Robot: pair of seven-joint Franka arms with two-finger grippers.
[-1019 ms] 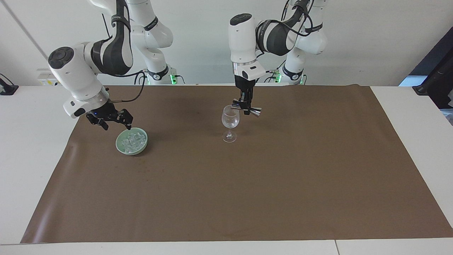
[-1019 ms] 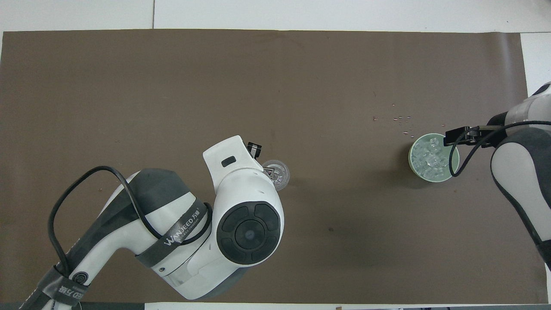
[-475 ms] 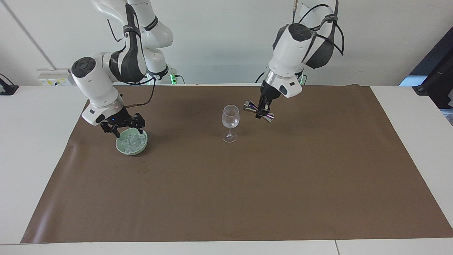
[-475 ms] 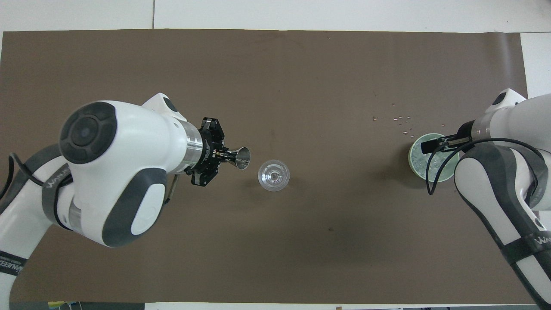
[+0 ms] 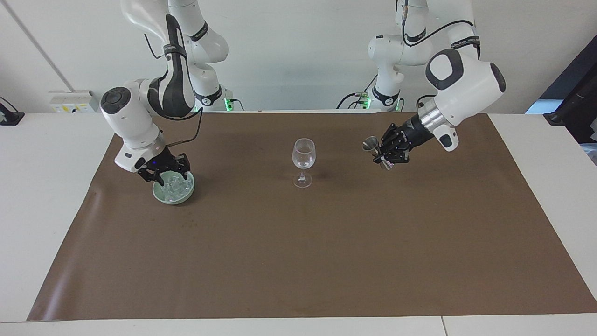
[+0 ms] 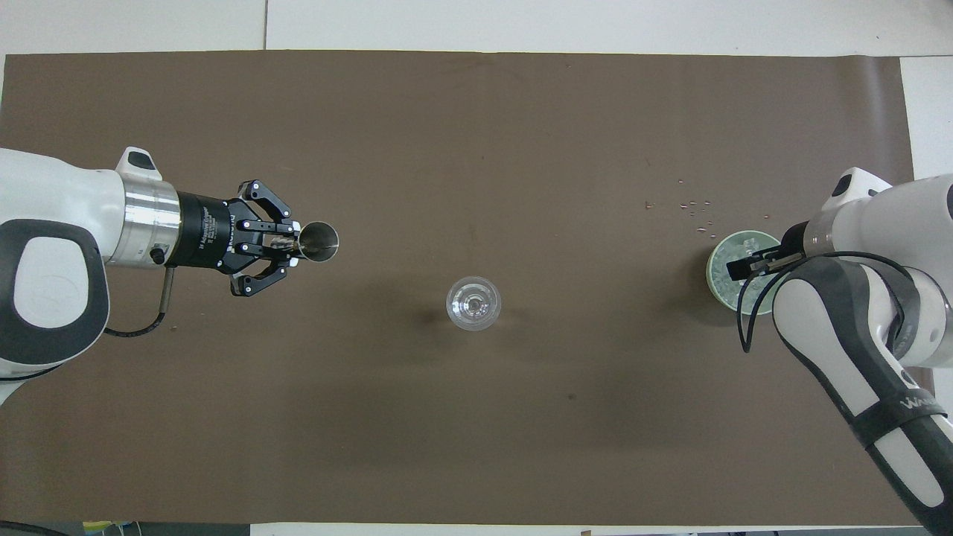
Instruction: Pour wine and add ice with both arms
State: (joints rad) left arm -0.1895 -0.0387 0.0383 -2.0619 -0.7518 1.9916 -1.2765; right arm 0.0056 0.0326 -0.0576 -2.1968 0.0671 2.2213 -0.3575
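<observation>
So compared to a second ago, the left gripper [image 5: 383, 154] has swung well away from the wine glass [image 5: 303, 154] toward the left arm's end of the table, and the metal jigger [image 6: 319, 242] pinched between its fingers is back upright-ish with its open mouth up instead of tipped over the glass rim. The right gripper [image 5: 164, 171] has dropped from beside the pale green bowl [image 5: 188, 192] right down into it, over the ice [image 5: 175, 185]; its fingers look spread, though I can't tell if they've got a cube. The bowl sits near the right arm's end of the brown mat [image 5: 298, 261], glass mid-mat, neither moved. Loads of open mat farther from the robots than the glass and bowl, and bare white table [image 5: 42, 196] past both mat ends. A few tiny clear specks [image 6: 694, 207] lie on the mat just farther out than the bowl. Readable writing: "WAN..." on the strap of the right arm [image 6: 910, 406], cut off at the edge.
</observation>
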